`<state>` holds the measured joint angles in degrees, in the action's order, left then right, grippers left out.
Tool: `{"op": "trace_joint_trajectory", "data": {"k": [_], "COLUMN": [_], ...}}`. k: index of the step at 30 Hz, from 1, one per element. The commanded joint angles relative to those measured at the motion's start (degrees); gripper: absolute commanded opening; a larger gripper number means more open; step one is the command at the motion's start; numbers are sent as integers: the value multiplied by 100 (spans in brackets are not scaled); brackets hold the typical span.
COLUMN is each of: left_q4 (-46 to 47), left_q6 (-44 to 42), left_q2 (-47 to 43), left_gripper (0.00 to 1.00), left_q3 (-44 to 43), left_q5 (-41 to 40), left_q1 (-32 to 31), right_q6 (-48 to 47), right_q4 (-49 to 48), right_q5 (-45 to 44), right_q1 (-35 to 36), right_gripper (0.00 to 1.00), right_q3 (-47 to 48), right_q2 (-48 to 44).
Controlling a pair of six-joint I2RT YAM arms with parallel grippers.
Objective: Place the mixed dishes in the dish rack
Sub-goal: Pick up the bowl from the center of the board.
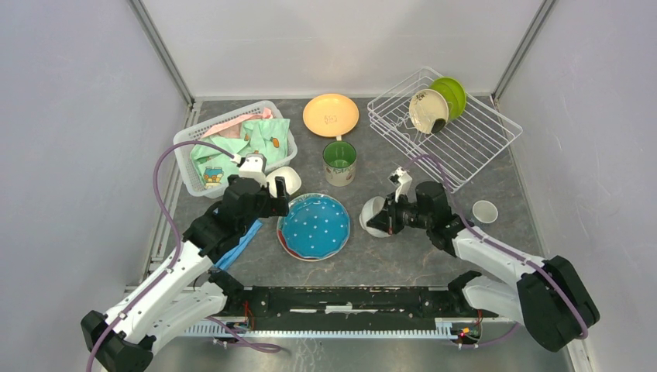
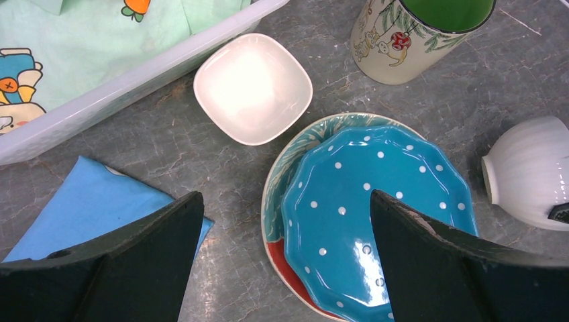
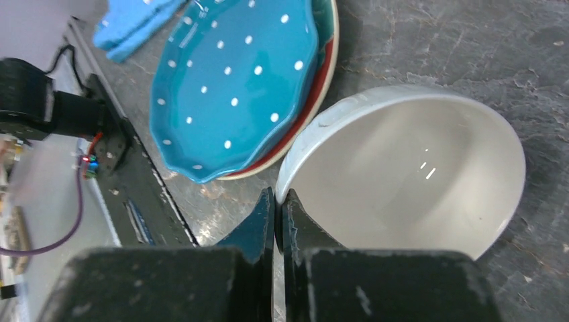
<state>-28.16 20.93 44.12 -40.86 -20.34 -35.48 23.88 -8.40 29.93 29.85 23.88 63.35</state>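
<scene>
1. The dish rack, upper right of the top view, is already holding two pieces: a cream plate and a lime-green plate, both standing at its far end.
2. The right gripper is pinching the rim of a white bowl. Its jaws are pressed almost together, and the bowl is tipping on its side at mid-frame, just beside the stacked plates.
3. The left gripper is hovering spread wide over the blue dotted plate, which is lying on a red-and-teal plate.
4. Sitting unloaded on the table are the orange plate, mug, square white bowl and small cup. By my reckoning, most of the load is yet to go in.
</scene>
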Motion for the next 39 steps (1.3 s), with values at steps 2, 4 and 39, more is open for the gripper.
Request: {"op": "trace_joint_trajectory", "data": {"k": [2, 4, 39], "left_q4": [154, 161, 178], "left_q6": [-370, -368, -412], "left_q2": [21, 18, 0], "left_gripper": [100, 100, 98], "left_q3": [-37, -37, -86], "left_q5": [93, 85, 88], "left_q1": [-23, -21, -23], "right_q6": [515, 667, 2429], "right_q4": [-1656, -1927, -4846], "right_q5": [976, 1171, 3150], "right_q1": [-296, -335, -1227], "right_gripper": [0, 0, 0], "right_q3": [-288, -374, -1261], "right_q2": [-166, -153, 767]}}
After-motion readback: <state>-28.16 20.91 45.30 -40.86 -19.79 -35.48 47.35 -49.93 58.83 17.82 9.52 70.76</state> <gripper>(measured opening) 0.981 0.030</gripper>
